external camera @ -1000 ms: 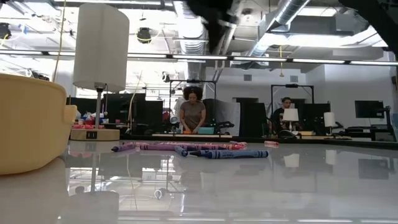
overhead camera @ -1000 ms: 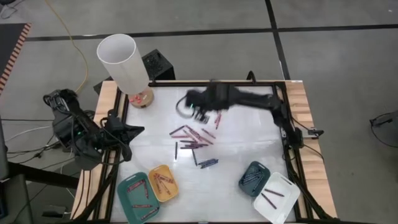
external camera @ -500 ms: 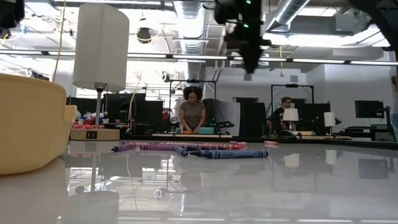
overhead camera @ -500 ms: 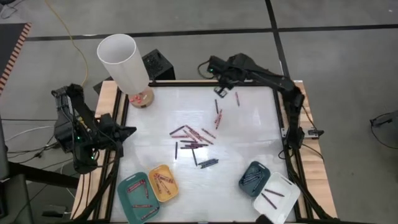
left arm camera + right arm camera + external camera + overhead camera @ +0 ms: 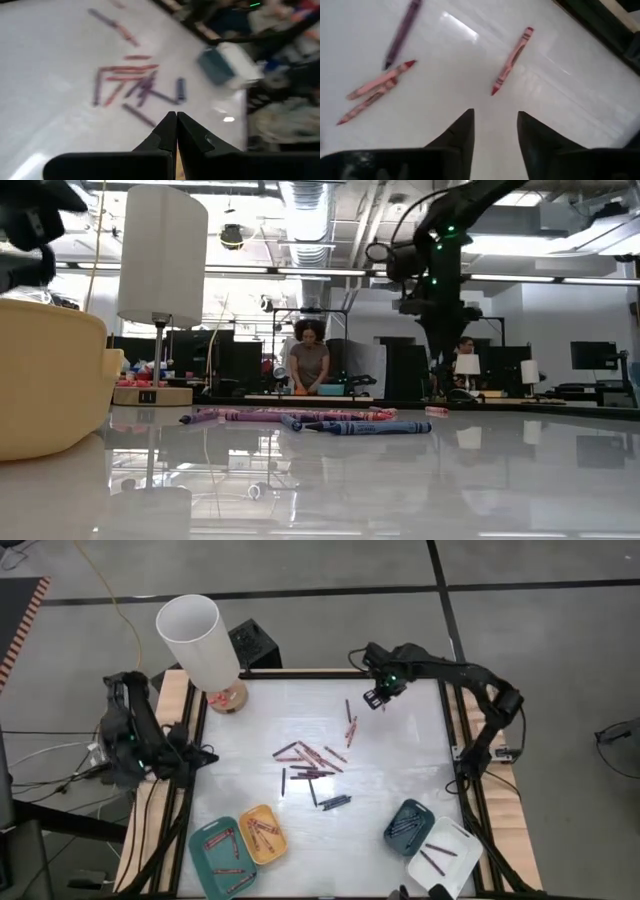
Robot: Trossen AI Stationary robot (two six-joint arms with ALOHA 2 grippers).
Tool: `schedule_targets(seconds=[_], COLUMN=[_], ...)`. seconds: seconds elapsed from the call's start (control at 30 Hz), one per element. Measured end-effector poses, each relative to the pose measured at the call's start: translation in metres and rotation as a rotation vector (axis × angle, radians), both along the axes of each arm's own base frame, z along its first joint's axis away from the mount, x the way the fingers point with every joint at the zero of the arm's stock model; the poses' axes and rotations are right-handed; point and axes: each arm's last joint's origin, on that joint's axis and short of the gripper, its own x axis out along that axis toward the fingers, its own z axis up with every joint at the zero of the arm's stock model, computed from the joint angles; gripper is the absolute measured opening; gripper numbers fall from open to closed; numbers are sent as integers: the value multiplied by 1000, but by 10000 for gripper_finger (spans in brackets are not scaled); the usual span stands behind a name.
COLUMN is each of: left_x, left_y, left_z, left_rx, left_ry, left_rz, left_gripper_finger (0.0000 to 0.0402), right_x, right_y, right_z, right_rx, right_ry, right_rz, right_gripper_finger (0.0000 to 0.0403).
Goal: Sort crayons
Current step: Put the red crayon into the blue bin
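Change since earlier: the right arm has swung from over the table's middle to its far right part; the left arm has drawn back and lowered to the table's left edge.
Right gripper (image 5: 379,699): hangs above the white table (image 5: 400,770), fingers parted with a clear gap, nothing between them. A red crayon (image 5: 512,53) lies just ahead of it, and two pinkish-red crayons (image 5: 376,90) and a purple crayon (image 5: 402,32) lie off to one side.
Left gripper (image 5: 176,131): just inside the table's left edge, fingers pressed together, empty.
Crayons: the main scatter (image 5: 310,762) lies on the table well away from the right gripper, toward the centre; roughly a dozen and a half loose sticks, exact count not readable.
Teal tray (image 5: 221,858): at the near left corner, far from both grippers, holding several reddish crayons.
Yellow tray (image 5: 262,833): touching the teal one, with a few red crayons.
Dark-blue tray (image 5: 409,826): near right corner, with dark crayons, number unclear.
White tray (image 5: 443,856): beside the dark-blue one, two dark purplish crayons.
Lamp (image 5: 200,645): white shade, at the far left corner, between the two arms' sides.
Room: a person (image 5: 311,360) stands beyond the table.
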Motion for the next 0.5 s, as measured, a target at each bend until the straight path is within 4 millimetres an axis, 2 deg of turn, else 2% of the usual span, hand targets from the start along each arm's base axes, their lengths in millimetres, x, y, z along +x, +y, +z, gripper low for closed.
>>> schedule_targets(seconds=[0.13, 0.3, 0.4, 0.5], left_x=[-7, -9, -7, -5], left_y=[13, 11, 3, -3], left_z=[14, 30, 25, 14], left_rx=[3, 141, 222, 242], left_ry=[-161, -431, -541, -569], left_rz=[-125, -367, -445, -465], left_gripper_finger=[0, 0, 0, 0], right_x=[-3, 1, 3, 6], right_y=[4, 2, -6, -14], right_z=[-3, 0, -5, -13], right_rx=[-23, -79, -93, -96], right_ry=[-24, -58, -77, -87], right_rz=[0, -33, -82, -125], right_gripper_finger=[169, 179, 179, 179])
